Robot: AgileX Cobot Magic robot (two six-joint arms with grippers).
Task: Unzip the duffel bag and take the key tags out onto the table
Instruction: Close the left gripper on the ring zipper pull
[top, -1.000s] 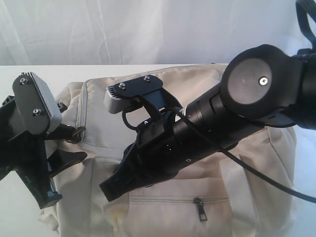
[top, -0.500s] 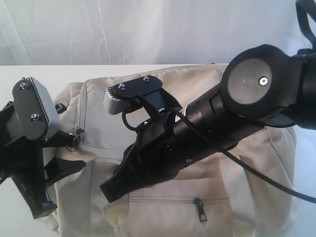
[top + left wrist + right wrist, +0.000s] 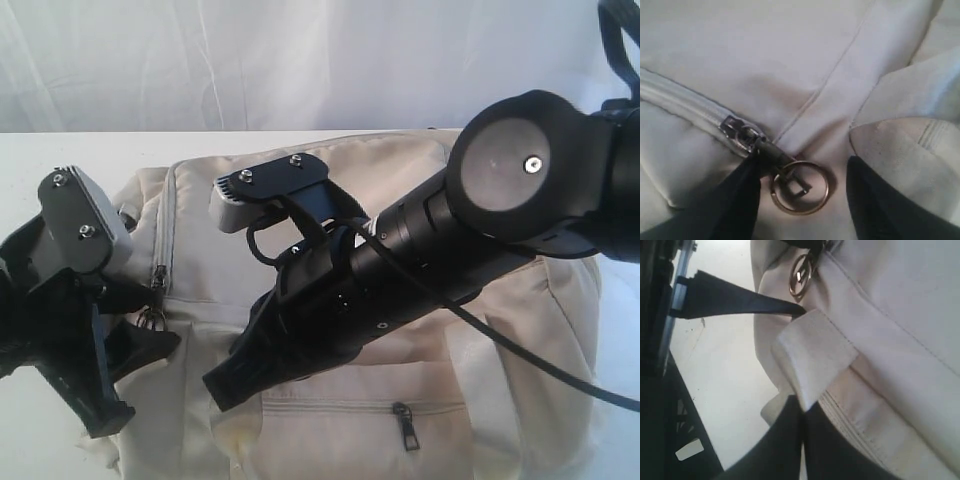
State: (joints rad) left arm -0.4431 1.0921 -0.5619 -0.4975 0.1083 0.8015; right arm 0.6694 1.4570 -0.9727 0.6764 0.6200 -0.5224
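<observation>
The cream duffel bag [image 3: 400,170] lies on the white table [image 3: 60,150], its main zipper [image 3: 685,102] shut along the stretch I see. My left gripper [image 3: 805,167] is open at the bag's left end. The metal zipper pull [image 3: 771,151] and its ring [image 3: 826,190] lie between the fingers, and one finger [image 3: 740,200] touches the pull. My right gripper [image 3: 803,415] reaches across the bag front and is shut on a cream webbing strap [image 3: 810,352]. No key tags are in view.
The right arm [image 3: 420,260] lies diagonally over the bag's top and hides much of it. A front pocket zipper [image 3: 405,420] shows low on the bag. Bare table [image 3: 725,365] lies beside the bag's end, with a dark frame [image 3: 660,390] at its edge.
My left gripper has dropped lower and turned at the bag's left end. The ring pull now hangs lower between its fingers. The right arm has not moved.
</observation>
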